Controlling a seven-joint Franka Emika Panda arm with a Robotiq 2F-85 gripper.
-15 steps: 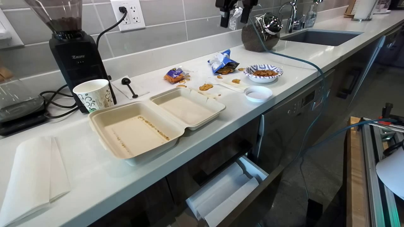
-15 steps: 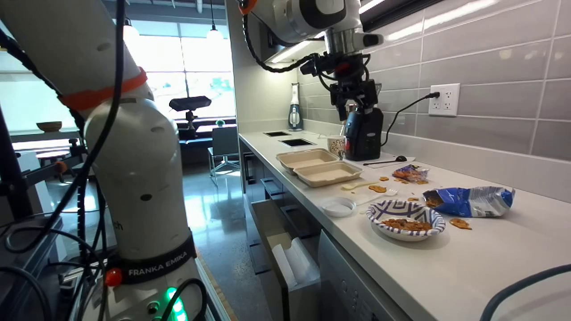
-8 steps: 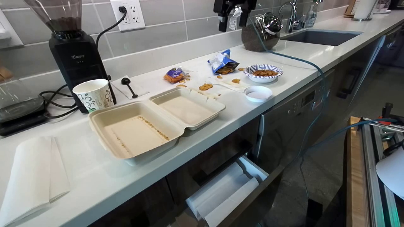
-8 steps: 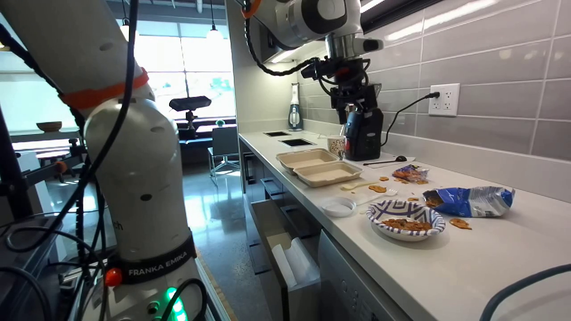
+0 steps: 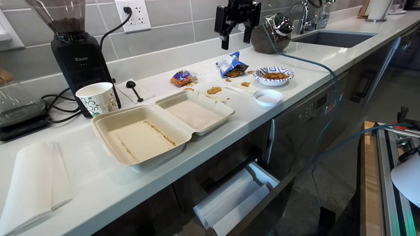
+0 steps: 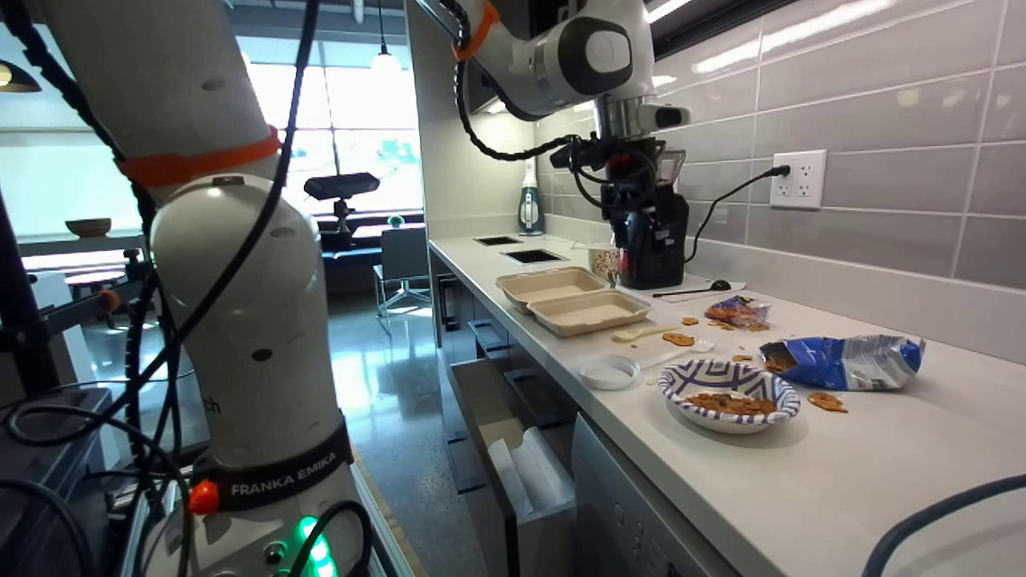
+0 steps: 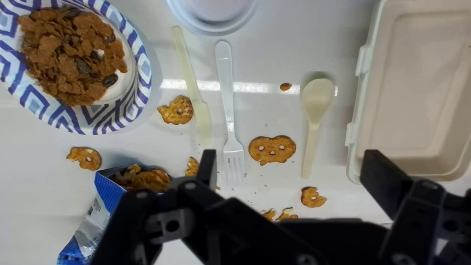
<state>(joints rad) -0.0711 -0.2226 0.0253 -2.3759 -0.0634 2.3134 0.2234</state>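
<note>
My gripper (image 5: 236,41) is open and empty, held above the counter with its fingers pointing down. It shows in both exterior views (image 6: 648,240), and in the wrist view its fingertips (image 7: 290,167) stand wide apart. Between and just beyond them lie a whole pretzel crisp (image 7: 272,149), a clear fork (image 7: 232,154), a cream spoon (image 7: 317,99) and a broken crisp (image 7: 312,197). A pale knife (image 7: 189,73) lies left of the fork. An open blue snack bag (image 7: 88,224) is partly hidden by the left finger. A patterned bowl (image 7: 141,71) holds brown flakes.
An open beige takeout container (image 5: 137,137) with crumbs lies near the counter edge. A white lid (image 5: 268,97), a small purple bag (image 5: 181,78), a paper cup (image 5: 98,98), a black grinder (image 5: 83,65) and a glass jar (image 5: 269,37) stand around. A drawer (image 5: 259,203) is pulled open below.
My gripper has come down toward the counter and shifted slightly left in an exterior view. It stays open. The things on the counter have not moved.
</note>
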